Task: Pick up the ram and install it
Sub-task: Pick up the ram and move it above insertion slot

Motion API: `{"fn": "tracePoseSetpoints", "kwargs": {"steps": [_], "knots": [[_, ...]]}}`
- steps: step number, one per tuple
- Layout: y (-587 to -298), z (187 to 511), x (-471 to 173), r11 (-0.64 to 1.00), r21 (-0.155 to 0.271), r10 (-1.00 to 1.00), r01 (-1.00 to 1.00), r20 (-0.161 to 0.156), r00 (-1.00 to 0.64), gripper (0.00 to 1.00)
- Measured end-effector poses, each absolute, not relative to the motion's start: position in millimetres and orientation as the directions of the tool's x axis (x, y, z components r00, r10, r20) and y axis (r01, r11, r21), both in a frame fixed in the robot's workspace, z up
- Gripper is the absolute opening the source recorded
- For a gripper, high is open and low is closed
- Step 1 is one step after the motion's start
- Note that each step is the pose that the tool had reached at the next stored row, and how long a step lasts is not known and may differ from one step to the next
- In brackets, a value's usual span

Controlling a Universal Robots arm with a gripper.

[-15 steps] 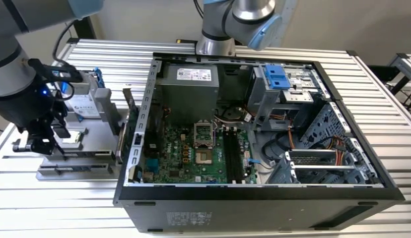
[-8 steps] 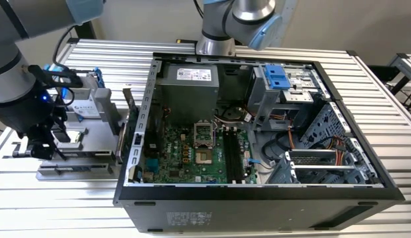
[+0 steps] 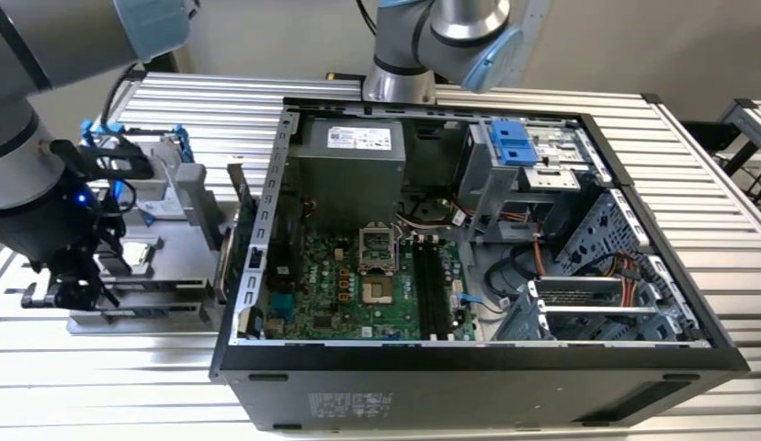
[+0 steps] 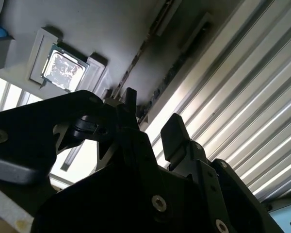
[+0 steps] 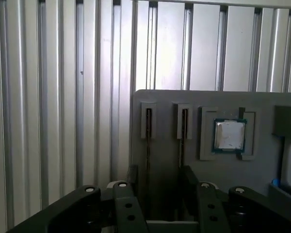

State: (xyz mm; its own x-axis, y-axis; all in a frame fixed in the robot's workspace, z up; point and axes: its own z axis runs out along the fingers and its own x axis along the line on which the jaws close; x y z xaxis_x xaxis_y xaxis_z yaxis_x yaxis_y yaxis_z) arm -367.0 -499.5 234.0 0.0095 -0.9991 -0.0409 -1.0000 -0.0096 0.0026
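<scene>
In both wrist views two thin dark sticks stand on edge in slots of a grey holder block (image 5: 165,102). I take them for ram: one stick (image 5: 148,127) runs down between my fingers, the other (image 5: 184,124) lies close to one fingertip. My gripper (image 5: 158,177) hovers over the block, open, holding nothing. The second wrist view shows the black fingertips (image 4: 172,128) apart, just short of a ram stick (image 4: 165,80). In the exterior view my gripper (image 3: 76,287) hangs over the holder (image 3: 160,276) at the exterior view's left, outside the computer case.
A square processor chip (image 5: 229,135) sits in a recess of the holder beside the ram slots. The open computer case (image 3: 479,354) stands mid-table, its motherboard showing long black memory slots (image 3: 432,285). Another arm's base (image 3: 399,83) stands behind the case. The table is ribbed metal (image 5: 48,97).
</scene>
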Motion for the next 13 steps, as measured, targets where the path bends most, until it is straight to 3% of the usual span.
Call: {"fn": "tracePoseSetpoints", "kwargs": {"steps": [13], "knots": [[-500.0,213.9,-367.0,-0.004,0.002,-0.999,-1.000,-0.040,0.004,1.00]]}}
